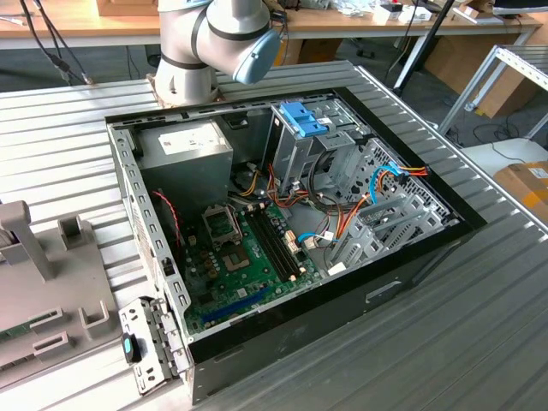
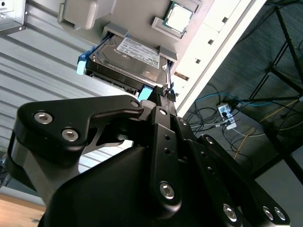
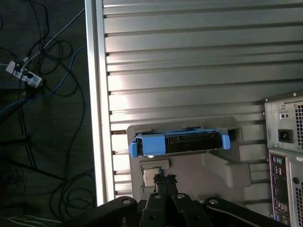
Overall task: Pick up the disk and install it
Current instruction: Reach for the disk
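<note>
Far over on the exterior view's left there's a grey holder [image 1: 26,240] sitting on the ribbed metal worktop [image 1: 68,120], cut off by the edge of the shot. Moving right you hit the open PC case [image 1: 342,308] lying on its side. It has a grey power supply [image 1: 184,144] at the back, a green motherboard [image 1: 244,257] in the middle and a metal cage [image 1: 295,158] with a blue latch [image 1: 301,116] on top. The arm [image 1: 214,38] stands just behind the case.

The disk [image 3: 189,144] isn't in the case. In both wrist views it's standing on edge in a slot of the grey holder, out on the worktop near its edge. Its white label [image 2: 137,49] faces sideways, blue rails run along its sides, and a small square chip [image 2: 179,16] is parked in the same holder just beside it.

The jaws hang close to the disk, with their tips over the chip in the first wrist view. They look pinched together with nothing in them, so the disk is untouched in its slot.
</note>
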You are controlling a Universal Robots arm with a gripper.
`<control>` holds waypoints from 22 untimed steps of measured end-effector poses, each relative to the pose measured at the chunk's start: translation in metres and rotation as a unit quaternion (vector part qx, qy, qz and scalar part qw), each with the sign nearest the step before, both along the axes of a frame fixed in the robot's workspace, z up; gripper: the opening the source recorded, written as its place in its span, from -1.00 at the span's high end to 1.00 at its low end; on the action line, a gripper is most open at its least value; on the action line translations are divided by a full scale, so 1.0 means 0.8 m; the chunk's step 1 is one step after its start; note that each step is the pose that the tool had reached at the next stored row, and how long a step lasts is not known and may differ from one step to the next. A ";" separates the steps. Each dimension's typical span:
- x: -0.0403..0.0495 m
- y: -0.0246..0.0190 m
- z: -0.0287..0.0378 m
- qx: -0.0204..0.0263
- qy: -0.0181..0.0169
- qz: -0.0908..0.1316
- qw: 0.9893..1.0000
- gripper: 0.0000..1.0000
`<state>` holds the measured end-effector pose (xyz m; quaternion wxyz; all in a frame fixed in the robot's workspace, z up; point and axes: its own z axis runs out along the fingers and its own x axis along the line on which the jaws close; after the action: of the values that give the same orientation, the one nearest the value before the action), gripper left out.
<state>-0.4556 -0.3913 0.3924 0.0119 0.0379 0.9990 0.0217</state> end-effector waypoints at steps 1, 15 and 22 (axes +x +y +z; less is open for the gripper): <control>0.000 0.0003 0.0000 0.000 0.000 0.000 1.000 0.79; 0.001 0.0238 -0.0052 -0.004 0.001 0.000 1.000 0.79; 0.001 0.0248 -0.0067 -0.010 0.005 0.000 1.000 0.79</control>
<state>-0.4546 -0.3715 0.3870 0.0073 0.0376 0.9992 0.0115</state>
